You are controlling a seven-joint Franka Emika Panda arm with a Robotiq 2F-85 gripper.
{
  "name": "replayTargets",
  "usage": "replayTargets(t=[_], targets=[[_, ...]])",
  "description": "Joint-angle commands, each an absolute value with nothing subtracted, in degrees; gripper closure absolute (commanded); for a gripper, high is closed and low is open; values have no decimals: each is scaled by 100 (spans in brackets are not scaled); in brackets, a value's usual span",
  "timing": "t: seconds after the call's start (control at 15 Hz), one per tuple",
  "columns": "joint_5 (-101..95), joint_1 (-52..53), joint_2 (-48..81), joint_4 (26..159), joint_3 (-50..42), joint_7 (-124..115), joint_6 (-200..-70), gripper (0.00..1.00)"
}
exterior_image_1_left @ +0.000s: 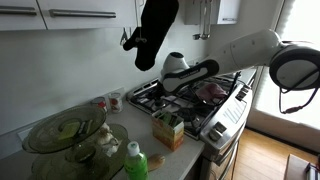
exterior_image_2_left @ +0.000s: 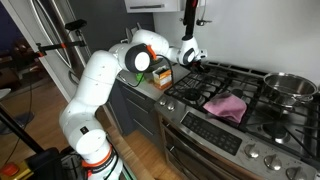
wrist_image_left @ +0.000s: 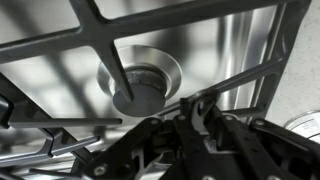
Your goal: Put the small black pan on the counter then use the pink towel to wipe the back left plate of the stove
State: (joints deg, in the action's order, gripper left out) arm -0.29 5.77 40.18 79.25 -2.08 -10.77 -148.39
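Note:
My gripper (exterior_image_2_left: 190,57) is low over the back left burner of the stove (exterior_image_2_left: 262,128); it also shows in an exterior view (exterior_image_1_left: 170,82). In the wrist view its jaws (wrist_image_left: 195,115) are shut on a thin dark bar of the stove grate. The back left plate (wrist_image_left: 140,80) lies bare under the grate just ahead of the jaws. The pink towel (exterior_image_2_left: 227,104) lies crumpled on the middle of the stove, also seen in an exterior view (exterior_image_1_left: 212,92).
A steel pot (exterior_image_2_left: 290,87) stands on a right burner. On the counter beside the stove are a coloured box (exterior_image_1_left: 168,130), glass bowls (exterior_image_1_left: 65,132) and a green bottle (exterior_image_1_left: 135,160). A black oven mitt (exterior_image_1_left: 155,30) hangs above.

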Motion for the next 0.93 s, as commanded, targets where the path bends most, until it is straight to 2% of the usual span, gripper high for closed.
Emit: replayTargets(t=[0.0,0.67,0.73,0.8,0.87], targets=[[-132,619,3929,8030,-202,-954,-14877,95],[-175,621,3845,8245,-117,-715,-14818,95],[-184,622,3853,8234,-122,-719,-14811,81],[-183,613,3857,8235,-113,-707,-14804,56],[-190,618,3865,8238,-120,-721,-14803,56]])
